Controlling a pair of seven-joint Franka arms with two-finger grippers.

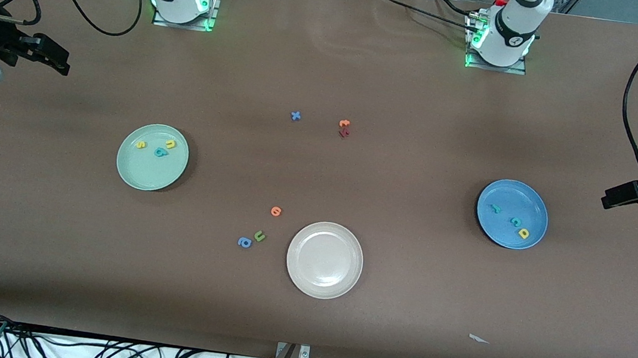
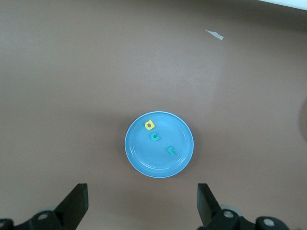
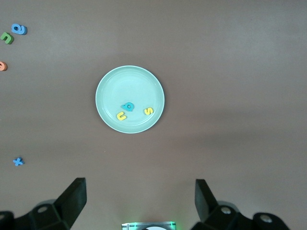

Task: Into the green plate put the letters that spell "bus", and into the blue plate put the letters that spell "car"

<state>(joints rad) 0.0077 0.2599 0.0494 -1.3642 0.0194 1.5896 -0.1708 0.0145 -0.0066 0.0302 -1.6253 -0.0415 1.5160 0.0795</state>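
Observation:
The green plate (image 1: 139, 173) lies toward the right arm's end of the table and holds a teal "b" (image 1: 160, 152), a yellow "u" (image 1: 170, 143) and a yellow "s" (image 1: 141, 145). The blue plate (image 1: 509, 195) lies toward the left arm's end with a teal "c" (image 1: 516, 222), a yellow "a" (image 1: 523, 233) and a teal "r" (image 1: 495, 209) in it. My right gripper (image 3: 139, 201) hangs high over the table beside the green plate (image 3: 129, 81), open and empty. My left gripper (image 2: 142, 203) hangs high beside the blue plate (image 2: 144, 158), open and empty.
An empty cream-white plate (image 1: 325, 259) sits mid-table, nearer the camera. Loose letters lie around it: orange round one (image 1: 275, 211), olive "u" (image 1: 259, 235), blue "a" (image 1: 244, 242), blue "x" (image 1: 295, 116), orange (image 1: 344, 123) and red (image 1: 344, 133). A white scrap (image 1: 478, 339) lies near the front edge.

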